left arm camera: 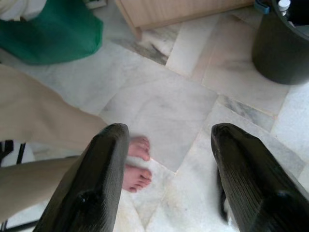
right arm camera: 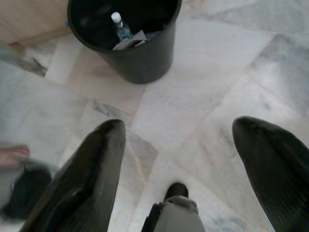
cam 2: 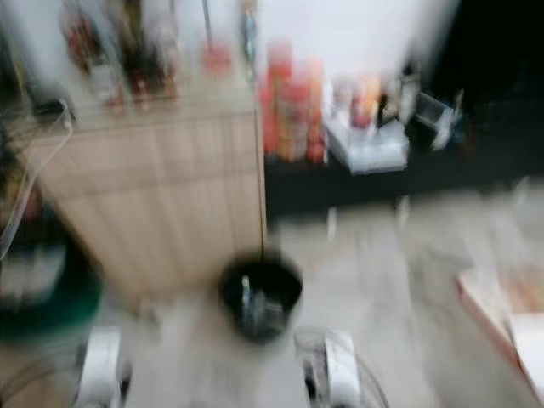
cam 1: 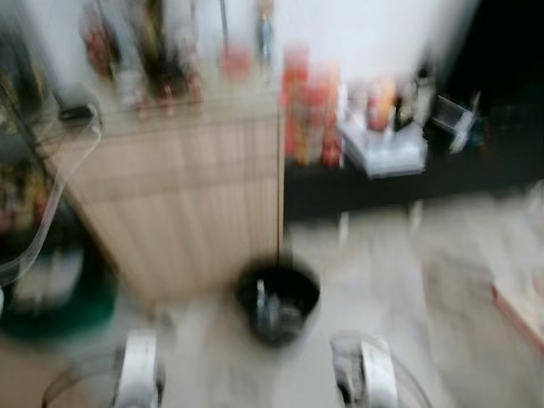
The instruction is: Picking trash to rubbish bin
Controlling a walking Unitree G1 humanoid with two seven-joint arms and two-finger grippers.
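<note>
on marble floor before us, black rubbish bin (right arm camera: 123,41) beside wooden cabinet (cam 1: 183,195), plastic bottle (right arm camera: 120,26) and paper inside. left gripper (left arm camera: 166,159) and right gripper (right arm camera: 176,159) both spread wide, empty. we judge bottle light, slippery; grasp mid-body.

Bin (cam 1: 278,302) before cabinet (cam 1: 183,195); bottle (right arm camera: 121,28), seemingly paper, inside.

Black bin (cam 1: 277,302) beside wooden cabinet (cam 1: 183,200)

A black bin (right arm camera: 126,43) stands on grey-veined white marble floor (right arm camera: 227,72) beside a pale wood-grain cabinet (cam 1: 183,195).
</note>
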